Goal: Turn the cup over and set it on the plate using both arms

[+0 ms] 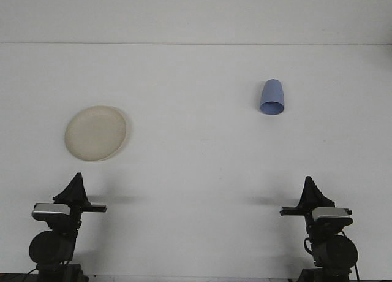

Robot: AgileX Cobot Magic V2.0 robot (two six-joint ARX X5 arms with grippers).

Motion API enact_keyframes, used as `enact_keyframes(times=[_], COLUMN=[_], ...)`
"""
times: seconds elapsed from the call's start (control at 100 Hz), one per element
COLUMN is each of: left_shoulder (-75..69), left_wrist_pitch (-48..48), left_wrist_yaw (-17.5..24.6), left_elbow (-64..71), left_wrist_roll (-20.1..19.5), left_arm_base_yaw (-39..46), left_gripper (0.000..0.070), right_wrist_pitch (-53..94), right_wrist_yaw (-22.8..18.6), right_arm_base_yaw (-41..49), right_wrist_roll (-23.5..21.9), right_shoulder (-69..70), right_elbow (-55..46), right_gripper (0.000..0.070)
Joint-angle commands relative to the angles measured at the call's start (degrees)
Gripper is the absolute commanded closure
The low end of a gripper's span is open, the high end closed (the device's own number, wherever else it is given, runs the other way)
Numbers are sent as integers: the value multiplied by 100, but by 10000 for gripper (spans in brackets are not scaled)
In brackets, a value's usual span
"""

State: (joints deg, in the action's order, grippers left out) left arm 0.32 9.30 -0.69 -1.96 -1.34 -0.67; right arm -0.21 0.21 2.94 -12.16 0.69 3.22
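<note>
The small blue plastic cup (272,97) lies on the white desk (196,159) at upper right, well above the right pincer (308,187), the nearer one; whether either pincer is open, I cannot tell.

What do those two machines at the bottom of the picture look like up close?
Each arm is mostly black. The left end effector and right end effector taper to dark triangular points. Below each sits a silver-grey block with a thin black crossbar, then a round black joint housing. Thin dark cables trail near the bases.
</note>
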Motion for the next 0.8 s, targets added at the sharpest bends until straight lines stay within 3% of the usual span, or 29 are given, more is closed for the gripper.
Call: enact_keyframes(times=[0.0, 0.15, 0.3, 0.36, 0.46, 0.51, 0.56, 0.79], left_shoulder=[-4, -4, -4, -4, -4, -4, -4, -4], left_wrist_pitch=[66, 66, 66, 66, 66, 66, 66, 66], left_wrist_yaw=[-20, -22, -22, -20, -20, -20, -20, -22], left_elbow=[116, 116, 116, 116, 116, 116, 116, 116], left_wrist_roll=[35, 35, 35, 35, 35, 35, 35, 35], left_arm_base_yaw=[-11, -11, -11, -11, -11, -11, -11, -11], left_gripper=[686, 685, 685, 686, 685, 686, 685, 685], right_wrist_pitch=[-98, -96, -96, -98, -229, -437, -739, -2074], right_wrist_yaw=[26, 256, 240, 118, -96, -162, -195, -192], right_arm_base_yaw=[0, 0, 0, 0, 0, 0, 0, -2], right_wrist_roll=[-326, -229, 404, 649, 870, 964, 1075, 1410], right_shoulder=[170, 1139, 2516, 3045, 3919, 4323, 4715, 6531], right_elbow=[413, 1379, 2332, 2623, 2966, 3051, 3075, 3095], right_gripper=[700, 700, 693, 611, 333, 244, 215, 200])
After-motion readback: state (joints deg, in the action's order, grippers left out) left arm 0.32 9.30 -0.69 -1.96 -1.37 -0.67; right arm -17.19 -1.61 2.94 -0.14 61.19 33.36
